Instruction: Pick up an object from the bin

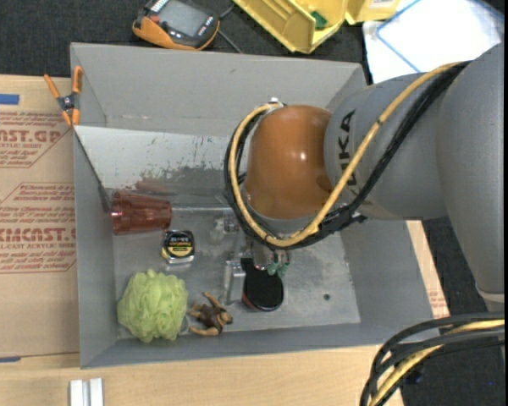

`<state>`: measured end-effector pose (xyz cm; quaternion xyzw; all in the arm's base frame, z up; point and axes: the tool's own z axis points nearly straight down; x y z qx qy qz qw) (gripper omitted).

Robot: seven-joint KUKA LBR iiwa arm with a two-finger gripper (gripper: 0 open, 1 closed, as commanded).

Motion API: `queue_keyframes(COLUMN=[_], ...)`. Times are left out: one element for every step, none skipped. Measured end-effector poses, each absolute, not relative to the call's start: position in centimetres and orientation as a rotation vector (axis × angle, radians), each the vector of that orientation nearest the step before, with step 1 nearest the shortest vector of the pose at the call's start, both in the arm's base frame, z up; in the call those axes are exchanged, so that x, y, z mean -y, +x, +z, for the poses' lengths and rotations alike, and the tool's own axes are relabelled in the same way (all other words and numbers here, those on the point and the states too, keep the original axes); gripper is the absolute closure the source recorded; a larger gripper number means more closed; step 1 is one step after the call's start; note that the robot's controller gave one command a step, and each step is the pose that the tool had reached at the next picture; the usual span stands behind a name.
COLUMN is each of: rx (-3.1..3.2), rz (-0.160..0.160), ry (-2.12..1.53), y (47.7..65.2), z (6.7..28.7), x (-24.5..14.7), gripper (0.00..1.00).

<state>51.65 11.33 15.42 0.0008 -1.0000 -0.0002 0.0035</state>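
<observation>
My gripper (235,279) is low over the bin floor at the front middle, mostly hidden under the arm's orange dome. A black round thing (263,293) lies just in front of it; whether the gripper touches it I cannot tell. A small brown twisted thing (207,315) lies just to the gripper's front left. A yellow-and-black tape measure (178,246) sits further left, apart from the gripper.
A fluffy light-green ball (153,305) fills the bin's front left corner. A clear red cup (140,213) lies on its side against the left wall. The arm and its cables cover the right half of the bin.
</observation>
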Motion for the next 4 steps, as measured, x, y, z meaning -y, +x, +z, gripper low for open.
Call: queue_keyframes(rx=[3.142, 3.138, 3.102, 3.087], rz=[-0.002, -0.008, 0.000, -0.010], ry=[0.001, 0.285, 0.527, 0.634], y=[51.9, 48.6, 50.1, 48.7], z=[15.8, 7.0, 10.8, 10.2], x=[-11.3, -24.1, -6.3, -19.9], gripper=[0.00, 0.00, 0.00, 0.00])
